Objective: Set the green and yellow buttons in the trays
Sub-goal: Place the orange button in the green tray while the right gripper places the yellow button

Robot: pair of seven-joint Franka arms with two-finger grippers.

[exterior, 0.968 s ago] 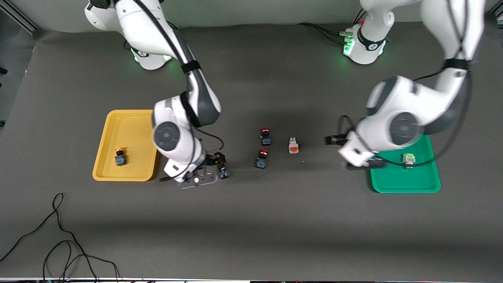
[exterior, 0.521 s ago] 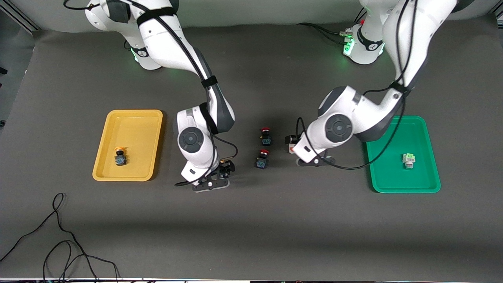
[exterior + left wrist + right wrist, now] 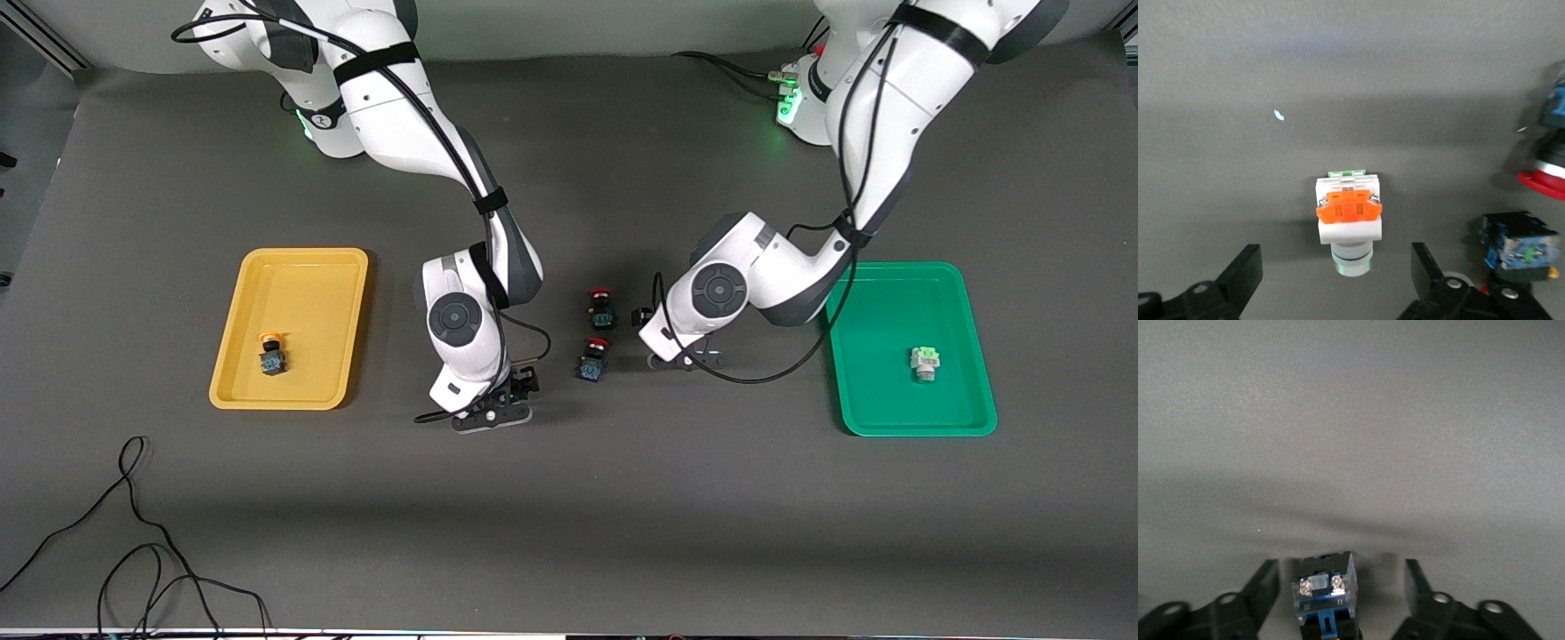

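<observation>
A white-bodied button [image 3: 1348, 223] with an orange face lies on the mat between the wide-open fingers of my left gripper [image 3: 1336, 280], clear of both. A black-bodied switch [image 3: 1325, 597] with a blue block sits between the fingers of my right gripper [image 3: 1341, 590], with a gap on each side; its cap is hidden. In the front view, both hands cover these two: left gripper [image 3: 653, 333], right gripper [image 3: 520, 387]. The yellow tray [image 3: 293, 267] holds a yellow-capped button [image 3: 272, 353]. The green tray [image 3: 889, 400] holds a green button [image 3: 925, 363].
Two red-capped black switches [image 3: 602, 307] [image 3: 594, 358] stand on the mat between the two hands, close to the left gripper; they also show in the left wrist view [image 3: 1518, 240]. A loose black cable [image 3: 133, 533] lies near the table's front edge at the right arm's end.
The left hand swung from beside the green tray to over the white button. The right hand shifted toward the table's middle and settled around the black switch, its fingers narrowing.
</observation>
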